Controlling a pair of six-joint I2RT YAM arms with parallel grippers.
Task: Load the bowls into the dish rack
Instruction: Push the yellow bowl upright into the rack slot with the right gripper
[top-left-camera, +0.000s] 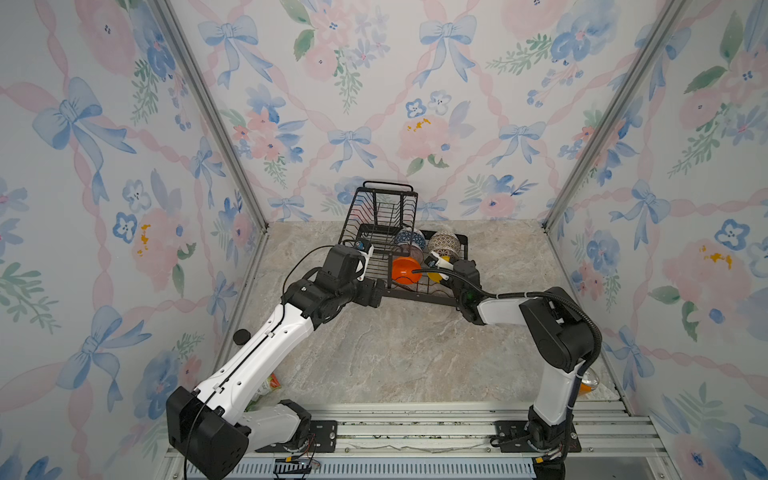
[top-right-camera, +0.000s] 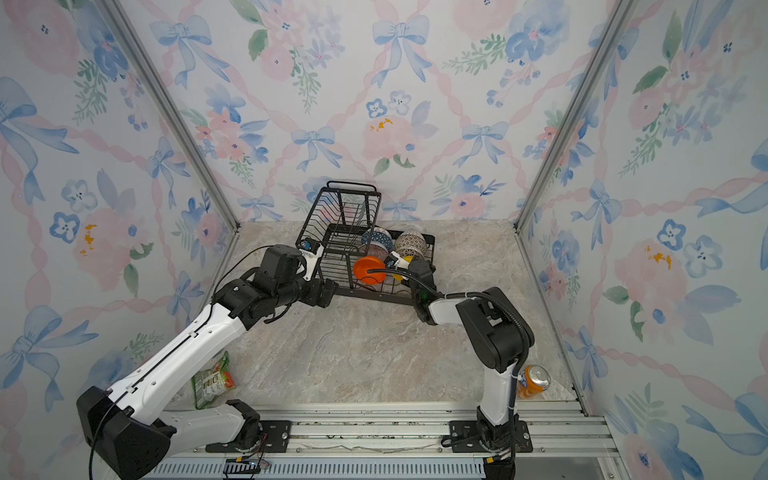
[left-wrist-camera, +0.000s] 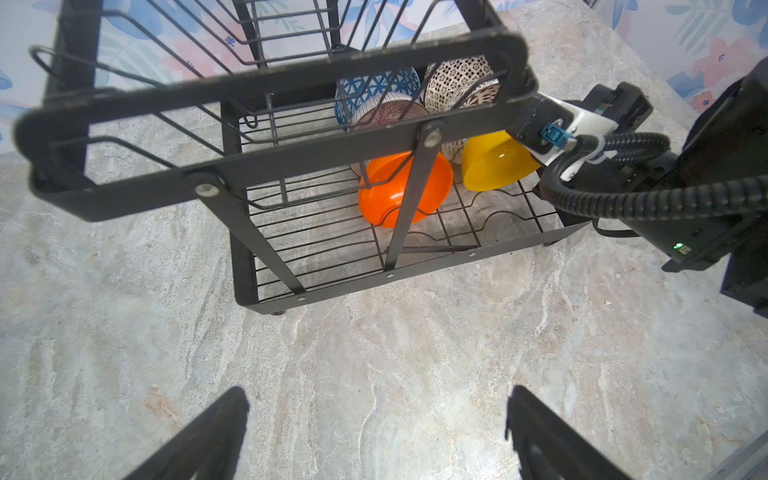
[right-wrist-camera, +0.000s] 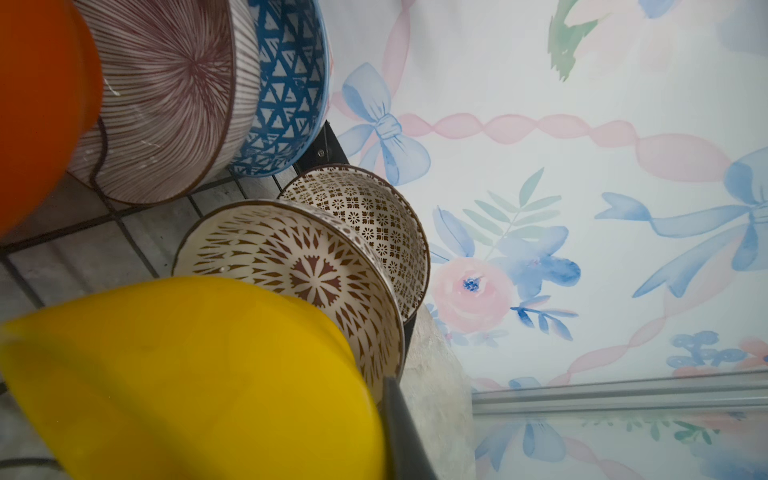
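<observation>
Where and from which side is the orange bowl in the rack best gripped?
Grip the orange bowl by its top rim, coming from above. It stands on edge low in the dish rack, so its thin edge is uppermost and looks free; wires fence the rest.

Lighting is bright, even and diffuse in both top views, leaving only soft, faint shadows on the table. Both wrist views bend straight lines toward the picture edges. In the right wrist view the yellow bowl lies close to the lens and is blurred.
</observation>
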